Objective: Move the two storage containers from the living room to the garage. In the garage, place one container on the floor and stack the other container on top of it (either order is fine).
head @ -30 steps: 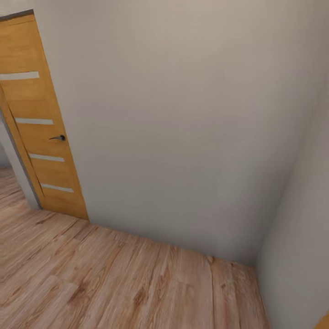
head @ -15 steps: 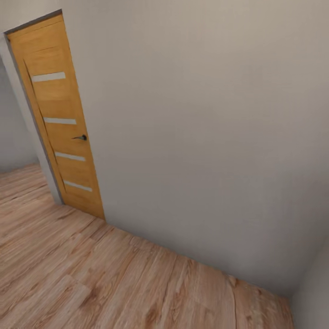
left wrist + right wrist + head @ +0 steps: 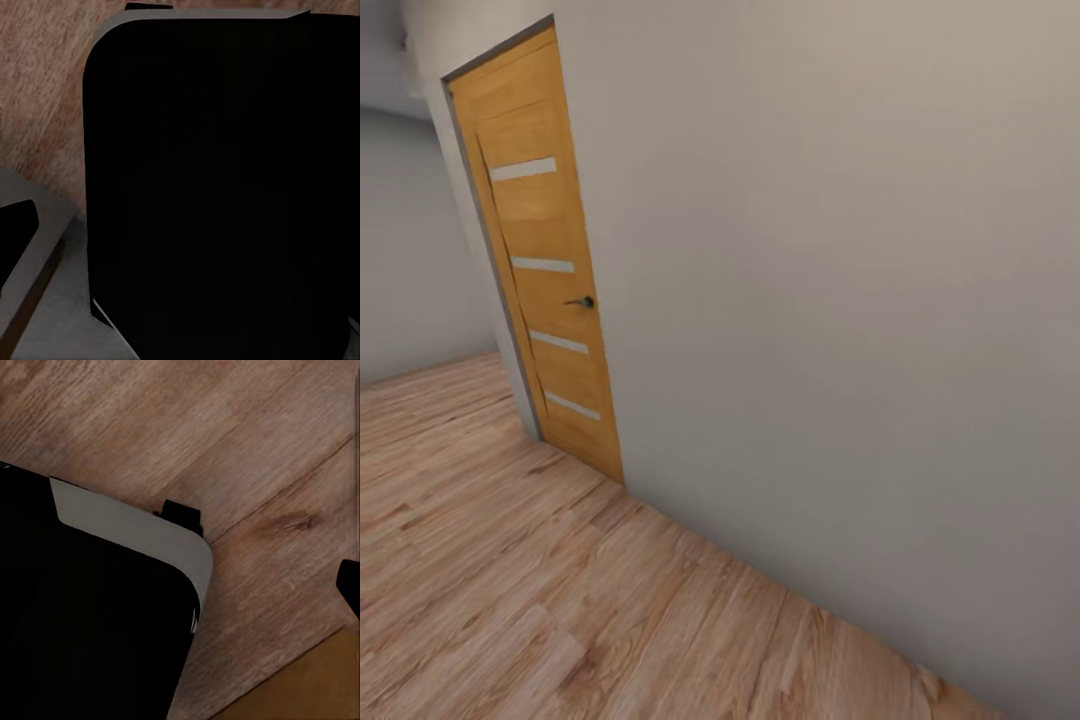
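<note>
Your head view looks down at a corner of a room with a light wood plank floor (image 3: 510,600) and a long plain beige-grey wall (image 3: 840,300) running away toward the upper left. Set in that wall is an orange-brown wooden door (image 3: 540,260), closed, with four pale horizontal strips and a small dark handle (image 3: 582,302) on its right edge. Past the door the floor carries on toward a second wall (image 3: 410,250) in the distance.

The storage containers are not in front of you here, so their place and the way their long sides run cannot be told.

Your left wrist view gives what the head view does not: a large black rounded body (image 3: 217,187) close to the lens, a grey-edged part (image 3: 45,300) beside it, and a patch of plank floor behind. Your right wrist view shows a similar black body with a pale grey rim (image 3: 135,529) over the planks, plus a small dark tab (image 3: 182,515) and an orange-brown sliver at one corner, cut off by the frame.

You cannot tell from either wrist view whether the jaws are apart or together.
</note>
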You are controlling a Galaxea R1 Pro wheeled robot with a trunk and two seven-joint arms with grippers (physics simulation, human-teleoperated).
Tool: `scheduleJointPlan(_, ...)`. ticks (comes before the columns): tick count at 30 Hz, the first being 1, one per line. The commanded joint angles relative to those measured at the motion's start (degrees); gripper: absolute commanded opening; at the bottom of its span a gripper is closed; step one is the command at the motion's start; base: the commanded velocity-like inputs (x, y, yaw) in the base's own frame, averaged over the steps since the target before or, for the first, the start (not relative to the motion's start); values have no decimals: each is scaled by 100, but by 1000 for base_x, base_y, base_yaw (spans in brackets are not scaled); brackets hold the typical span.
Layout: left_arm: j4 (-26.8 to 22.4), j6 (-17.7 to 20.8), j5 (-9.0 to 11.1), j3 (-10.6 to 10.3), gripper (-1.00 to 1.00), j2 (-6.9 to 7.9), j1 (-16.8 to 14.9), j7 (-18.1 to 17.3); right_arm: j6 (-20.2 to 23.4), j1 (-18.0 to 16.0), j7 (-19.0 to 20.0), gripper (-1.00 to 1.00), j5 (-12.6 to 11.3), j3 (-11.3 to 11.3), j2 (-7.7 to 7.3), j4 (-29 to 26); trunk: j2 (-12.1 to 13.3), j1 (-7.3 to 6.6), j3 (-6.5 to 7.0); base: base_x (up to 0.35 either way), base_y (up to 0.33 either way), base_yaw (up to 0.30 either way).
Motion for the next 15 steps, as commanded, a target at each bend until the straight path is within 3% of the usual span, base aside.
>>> scheduleJointPlan(1, -2, -3, 32, 2, 100, -1, 1, 4, -38, -8, 30, 100, -68, 38, -3, 18, -2, 3, -5, 321, 0, 270)
scheduleJointPlan(10, -2, -7, 32, 9, 100, -3, -1, 2, -27, -7, 18, 100, -78, 40, 74, 18, -2, 3, -5, 286, 0, 270)
scheduleJointPlan(15, -2, -7, 32, 8, 100, -1, -1, 2, -30, -7, 9, 100, -96, 33, 79, 18, -2, 3, -5, 42, 0, 276)
